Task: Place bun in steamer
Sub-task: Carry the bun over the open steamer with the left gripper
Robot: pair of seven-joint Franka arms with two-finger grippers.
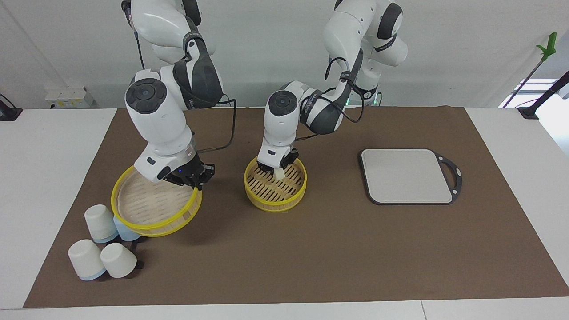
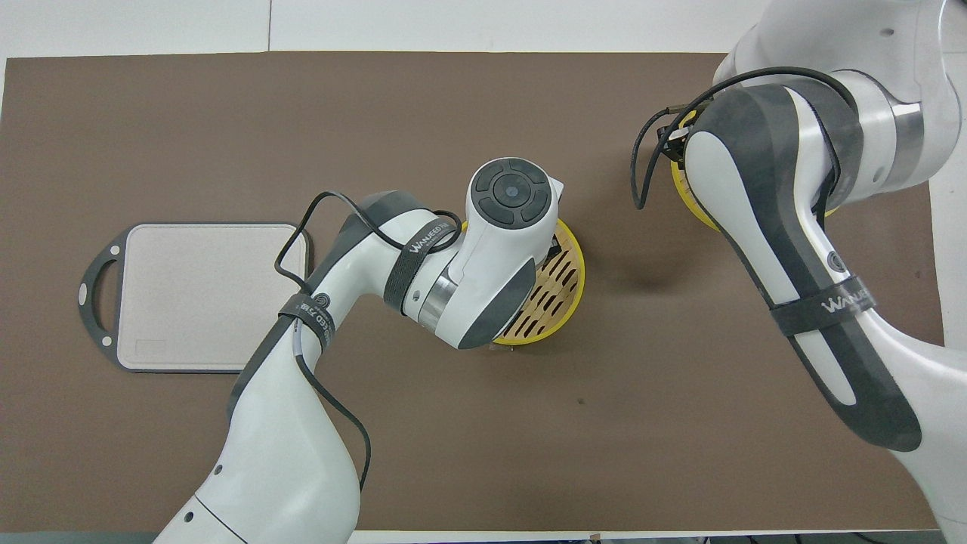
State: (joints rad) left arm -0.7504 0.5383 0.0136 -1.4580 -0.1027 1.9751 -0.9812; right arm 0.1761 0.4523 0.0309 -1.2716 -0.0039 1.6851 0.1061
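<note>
A: What surrounds the work area?

B: On my surface (image 1: 338, 249) a brown mat carries a grey square board (image 1: 406, 175) toward the left arm's end and four upturned cups (image 1: 104, 242) toward the right arm's end. My left arm hides most of the steamer tier (image 2: 568, 281) from above.

A: And the bun?

B: The left gripper (image 1: 276, 171) holds the smooth cream bun (image 1: 279, 174) low over the slatted steamer tier (image 1: 275, 186). The right gripper (image 1: 189, 177) clamps the yellow rim of the raised second tier (image 1: 153, 206), over the cups.

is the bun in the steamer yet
Not released yet. The bun hangs in the left pincer, low over the steamer tier on the mat; whether it touches the slats cannot be told.
</note>
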